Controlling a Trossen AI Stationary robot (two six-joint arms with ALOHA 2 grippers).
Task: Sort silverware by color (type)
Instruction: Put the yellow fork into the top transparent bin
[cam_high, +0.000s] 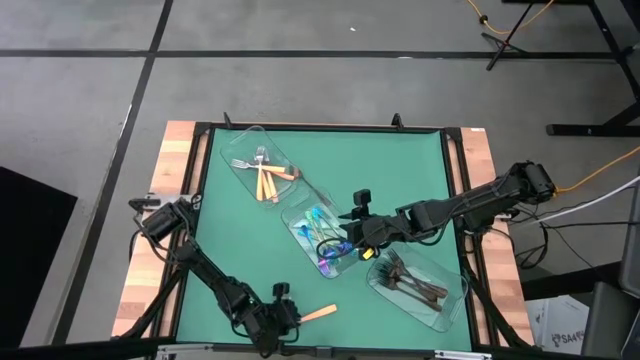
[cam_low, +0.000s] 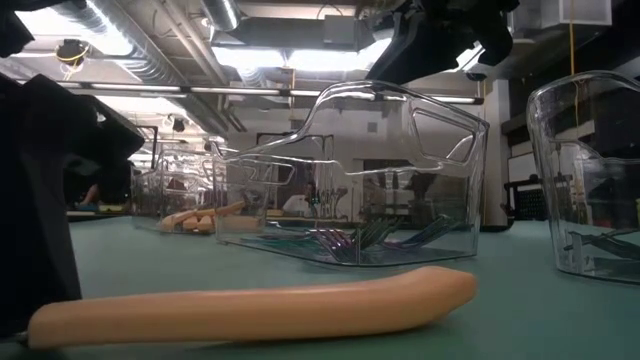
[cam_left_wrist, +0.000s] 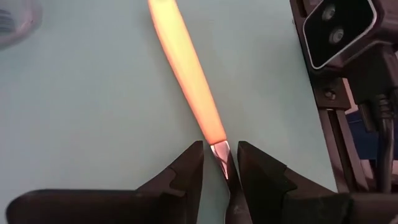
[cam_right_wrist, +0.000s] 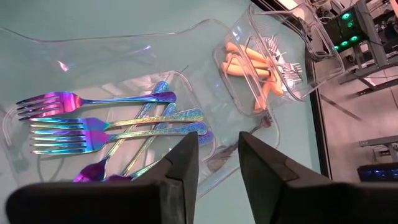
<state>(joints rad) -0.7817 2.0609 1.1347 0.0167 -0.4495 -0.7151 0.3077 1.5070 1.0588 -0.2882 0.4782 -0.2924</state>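
I see a green table with three clear trays in a diagonal row. The far tray holds orange-handled forks, the middle tray iridescent forks, the near right tray dark forks. My right gripper hangs over the middle tray, fingers slightly apart, holding nothing. At the near edge my left gripper closes on the metal end of a loose orange-handled utensil lying on the table
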